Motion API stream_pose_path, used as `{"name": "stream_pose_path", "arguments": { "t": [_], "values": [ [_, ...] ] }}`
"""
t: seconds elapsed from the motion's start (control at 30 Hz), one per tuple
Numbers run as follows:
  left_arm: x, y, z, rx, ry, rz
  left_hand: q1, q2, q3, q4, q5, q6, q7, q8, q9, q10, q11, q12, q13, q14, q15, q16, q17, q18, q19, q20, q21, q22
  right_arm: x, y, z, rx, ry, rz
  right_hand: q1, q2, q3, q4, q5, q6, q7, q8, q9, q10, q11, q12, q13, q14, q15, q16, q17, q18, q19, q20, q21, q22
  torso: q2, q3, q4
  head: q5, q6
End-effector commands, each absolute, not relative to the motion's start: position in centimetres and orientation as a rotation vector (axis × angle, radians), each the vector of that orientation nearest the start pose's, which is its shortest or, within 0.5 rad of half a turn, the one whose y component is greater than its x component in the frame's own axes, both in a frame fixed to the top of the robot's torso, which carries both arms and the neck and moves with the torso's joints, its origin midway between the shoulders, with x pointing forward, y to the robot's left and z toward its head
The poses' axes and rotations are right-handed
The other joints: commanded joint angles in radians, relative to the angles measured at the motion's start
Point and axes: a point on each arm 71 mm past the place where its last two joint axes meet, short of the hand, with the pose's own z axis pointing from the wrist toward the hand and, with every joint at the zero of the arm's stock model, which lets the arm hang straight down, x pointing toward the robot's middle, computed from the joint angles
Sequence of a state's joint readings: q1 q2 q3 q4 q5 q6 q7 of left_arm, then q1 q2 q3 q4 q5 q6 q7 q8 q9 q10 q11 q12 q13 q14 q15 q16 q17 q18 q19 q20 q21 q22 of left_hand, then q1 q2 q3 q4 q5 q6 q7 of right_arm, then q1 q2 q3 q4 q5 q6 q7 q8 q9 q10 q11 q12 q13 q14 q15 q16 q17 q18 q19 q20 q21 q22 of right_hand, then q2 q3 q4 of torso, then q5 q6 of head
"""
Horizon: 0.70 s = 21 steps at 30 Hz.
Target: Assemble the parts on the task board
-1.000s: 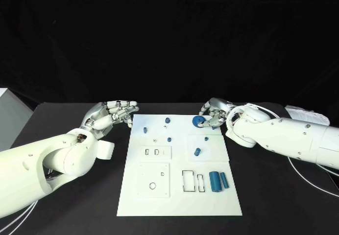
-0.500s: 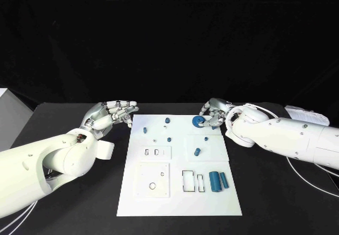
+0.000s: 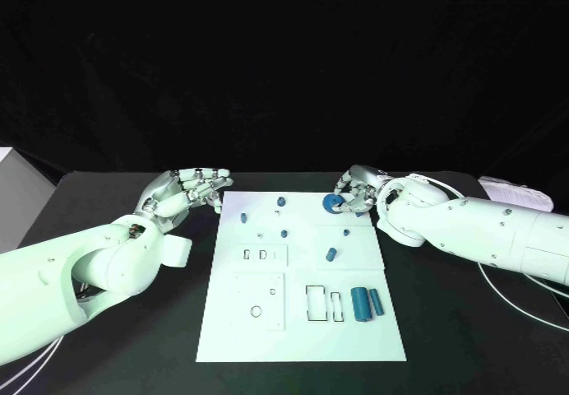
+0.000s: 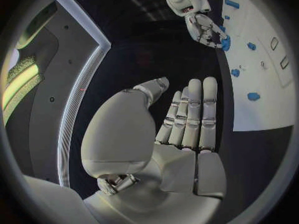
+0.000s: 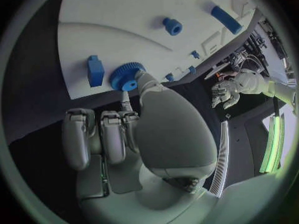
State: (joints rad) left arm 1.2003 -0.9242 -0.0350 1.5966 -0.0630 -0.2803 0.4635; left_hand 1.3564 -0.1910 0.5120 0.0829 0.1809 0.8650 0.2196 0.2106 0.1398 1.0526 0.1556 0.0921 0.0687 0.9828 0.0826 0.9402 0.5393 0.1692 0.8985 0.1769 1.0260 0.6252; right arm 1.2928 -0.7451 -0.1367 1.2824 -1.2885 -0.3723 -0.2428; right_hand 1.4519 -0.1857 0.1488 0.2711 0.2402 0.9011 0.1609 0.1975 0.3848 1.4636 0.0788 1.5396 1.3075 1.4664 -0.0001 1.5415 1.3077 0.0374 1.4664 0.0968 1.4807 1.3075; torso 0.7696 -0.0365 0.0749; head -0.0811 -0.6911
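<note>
White task board (image 3: 303, 337) mid-table on black table (image 3: 462, 346). R hand (image 3: 359, 192) at board's far right corner, thumb and a finger pinching blue gear (image 3: 335, 203); gear at board's edge, touching or just above the surface, can't tell which. In R wrist view gear (image 5: 127, 76) at thumb tip, small blue block (image 5: 95, 70) just beside it, blue ring part (image 5: 172, 26) farther in. L hand (image 3: 187, 192) just off board's far left corner, not touching board, fingers straight and close together, thumb apart, holding nothing; same in L wrist view (image 4: 187, 119). Two blue cylinders (image 3: 367, 304) lying side by side near board's near right, beside rectangular slots. Small blue pegs (image 3: 243, 218) scattered on far half.
</note>
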Motion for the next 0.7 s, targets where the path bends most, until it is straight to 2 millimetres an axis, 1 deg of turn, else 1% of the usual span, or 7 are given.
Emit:
{"name": "stream_pose_path", "arguments": {
  "t": [0.03,0.33,0.43,0.47,0.57,0.6,0.7],
  "values": [
    [47.45,22.32,-16.27,-0.989,1.375,-1.627,-0.002,0.002,0.006,-0.002,-0.006,-0.006,0.002,0.006,0.001,-0.001,0.001,-0.004,0.001,-0.009,0.000,0.007,0.001,0.015,-0.005,0.001,0.006,0.001,53.76,-23.70,-18.84,0.096,1.713,0.410,0.013,0.002,0.008,0.000,0.006,0.010,-0.002,0.007,0.002,0.075,-0.003,0.004,0.230,0.084,0.002,0.003,0.165,-0.011,0.053,0.009,0.005,0.163,0.000,-0.0002,-0.0004,0.000,-0.001],
    [47.45,22.35,-16.27,-0.989,1.375,-1.625,-0.002,0.002,0.006,-0.002,-0.006,-0.006,0.002,0.006,0.001,-0.001,0.001,-0.004,0.001,-0.009,0.000,0.007,0.001,0.015,-0.005,0.001,0.006,0.001,53.67,-23.53,-18.99,0.071,1.721,0.397,0.021,0.003,0.026,0.004,0.009,0.033,-0.010,0.015,0.001,0.079,-0.009,0.007,0.234,0.084,-0.003,0.004,0.166,-0.013,0.056,0.005,0.012,0.171,0.000,0.0001,0.0000,0.000,-0.001],
    [47.45,22.36,-16.27,-0.989,1.375,-1.625,-0.002,0.002,0.006,-0.002,-0.006,-0.006,0.002,0.006,0.001,-0.001,0.001,-0.004,0.001,-0.009,0.000,0.007,0.001,0.015,-0.005,0.001,0.006,0.001,53.62,-23.44,-18.93,0.057,1.708,0.391,0.037,0.005,0.057,0.002,-0.014,0.048,-0.015,0.018,-0.002,0.081,-0.014,0.008,0.235,0.084,-0.008,0.004,0.167,-0.014,0.058,0.000,0.015,0.176,-0.001,0.0002,0.0000,0.000,-0.001],
    [47.45,22.37,-16.27,-0.989,1.375,-1.625,-0.002,0.002,0.006,-0.002,-0.006,-0.006,0.002,0.006,0.001,-0.001,0.001,-0.004,0.001,-0.009,0.000,0.007,0.001,0.015,-0.005,0.001,0.006,0.001,53.60,-23.39,-18.88,0.052,1.700,0.390,0.043,0.006,0.072,0.001,-0.015,0.054,-0.016,0.019,-0.004,0.082,-0.016,0.009,0.237,0.084,-0.009,0.004,0.168,-0.015,0.059,-0.001,0.017,0.178,-0.001,0.0002,0.0000,0.000,-0.001],
    [47.45,22.37,-16.27,-0.990,1.375,-1.624,-0.002,0.002,0.006,-0.002,-0.006,-0.006,0.002,0.006,0.001,-0.001,0.001,-0.004,0.001,-0.009,0.000,0.007,0.001,0.015,-0.005,0.001,0.006,0.001,53.49,-23.17,-18.66,0.034,1.664,0.388,0.047,0.003,0.096,0.002,-0.002,0.065,-0.019,0.021,-0.006,0.086,-0.019,0.012,0.241,0.084,-0.012,0.004,0.168,-0.016,0.062,-0.004,0.023,0.185,0.000,0.0006,0.0002,0.000,0.000],
    [47.45,22.37,-16.27,-0.990,1.375,-1.624,-0.002,0.002,0.006,-0.002,-0.006,-0.006,0.002,0.006,0.001,-0.001,0.001,-0.004,0.001,-0.009,0.000,0.007,0.001,0.015,-0.005,0.001,0.006,0.001,53.44,-23.06,-18.57,0.028,1.649,0.388,0.045,-0.001,0.110,0.003,0.012,0.072,-0.021,0.022,-0.008,0.088,-0.021,0.014,0.243,0.084,-0.013,0.004,0.168,-0.018,0.065,-0.005,0.026,0.190,-0.001,0.0006,0.0002,0.000,0.000],
    [47.45,22.36,-16.27,-0.989,1.375,-1.625,-0.003,0.002,0.008,-0.002,-0.006,-0.006,0.002,0.006,0.001,-0.001,0.001,-0.004,0.001,-0.009,0.000,0.008,0.001,0.016,-0.008,0.001,0.010,0.003,53.24,-22.72,-18.30,0.016,1.609,0.396,0.038,-0.009,0.133,0.005,0.032,0.079,-0.023,0.022,-0.011,0.090,-0.023,0.016,0.245,0.084,-0.016,0.004,0.169,-0.020,0.070,-0.008,0.034,0.199,-0.001,0.0006,0.0004,0.000,0.002]
  ]
}}
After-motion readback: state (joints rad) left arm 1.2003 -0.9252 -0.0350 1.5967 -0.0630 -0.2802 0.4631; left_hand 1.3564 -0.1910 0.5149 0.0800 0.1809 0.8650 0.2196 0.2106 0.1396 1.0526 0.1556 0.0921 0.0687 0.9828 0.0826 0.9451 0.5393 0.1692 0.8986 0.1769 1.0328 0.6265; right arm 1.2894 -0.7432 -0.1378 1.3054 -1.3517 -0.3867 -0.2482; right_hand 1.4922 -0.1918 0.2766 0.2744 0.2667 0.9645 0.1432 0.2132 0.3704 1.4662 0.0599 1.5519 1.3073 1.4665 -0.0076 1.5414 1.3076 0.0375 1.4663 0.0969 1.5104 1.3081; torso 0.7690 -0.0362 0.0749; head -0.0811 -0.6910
